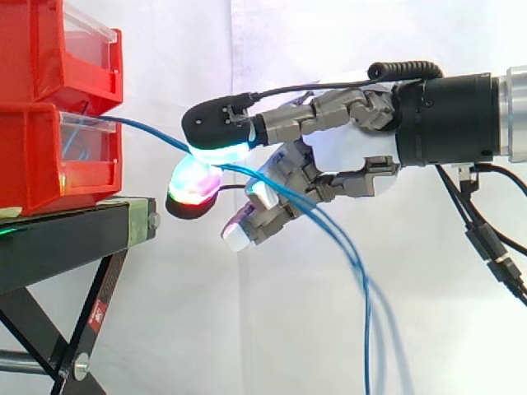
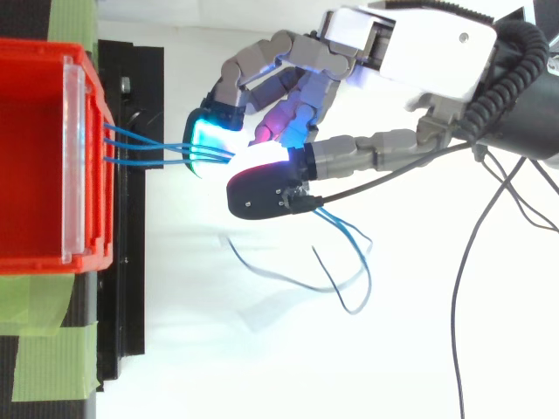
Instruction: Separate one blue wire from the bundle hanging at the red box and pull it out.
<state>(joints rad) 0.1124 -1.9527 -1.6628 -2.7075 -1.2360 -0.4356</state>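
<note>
The hand (image 1: 346, 148) reaches in from 3 o'clock, level with the lower red bin (image 1: 33, 156), which sits at 9 o'clock on the black stand (image 1: 66, 239). Two glowing pads (image 1: 216, 153) close in a pinch on the blue wires (image 2: 144, 149). The wires leave the bin's front toward 3 o'clock, pass between the pads, then droop toward 5 o'clock. From above, three wires converge at the pinch; whether one is separated I cannot tell.
</note>
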